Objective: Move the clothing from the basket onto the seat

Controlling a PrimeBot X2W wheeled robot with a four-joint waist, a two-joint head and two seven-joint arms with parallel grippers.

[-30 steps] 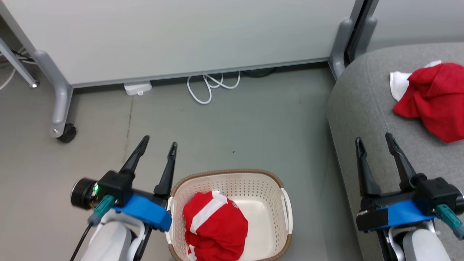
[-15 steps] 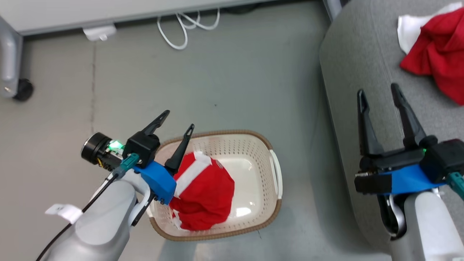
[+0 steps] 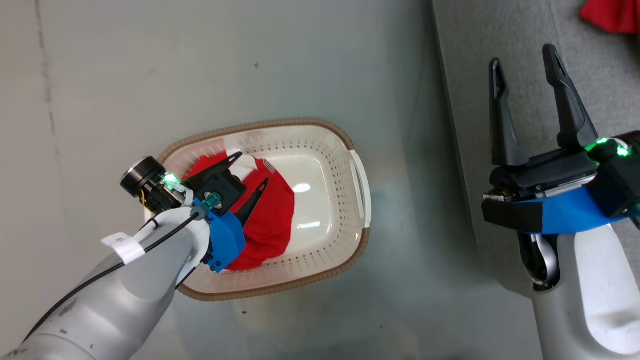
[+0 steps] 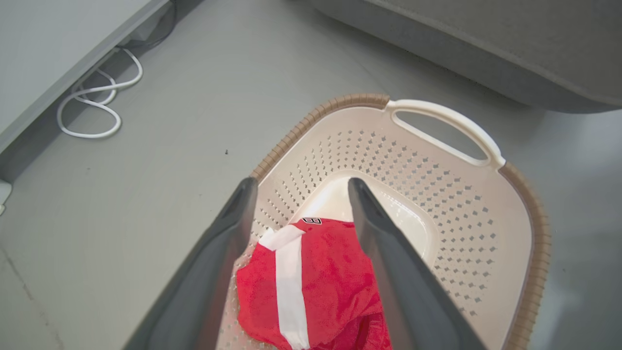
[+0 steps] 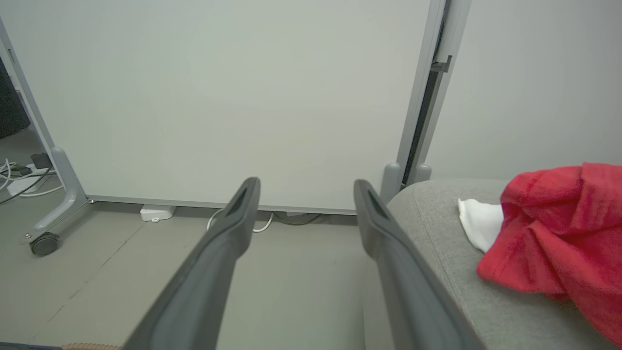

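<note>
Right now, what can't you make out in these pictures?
- Head view: the left gripper covers part of the red striped garment in the basket; contact unclear.
- Head view: top edge cuts off the second red garment on the sofa seat.
- Left wrist view: bottom edge cuts off the basket's near side.

The left forearm (image 3: 125, 280) slants in from the robot's side and crosses the near left rim of the basket (image 3: 280, 121). Its blue wrist collar (image 3: 226, 241) sits just inside that rim, with a green light glowing beside it. The left gripper (image 3: 249, 170) hangs over the basket's left half, its fingers spread wide and holding nothing, pointing down and towards the basket's far right side. The right forearm (image 3: 585, 295) stands well to the right of the basket. The right gripper (image 3: 522, 55) points away from the robot, its tips beyond the basket's far rim, jaws wide apart and empty.
</note>
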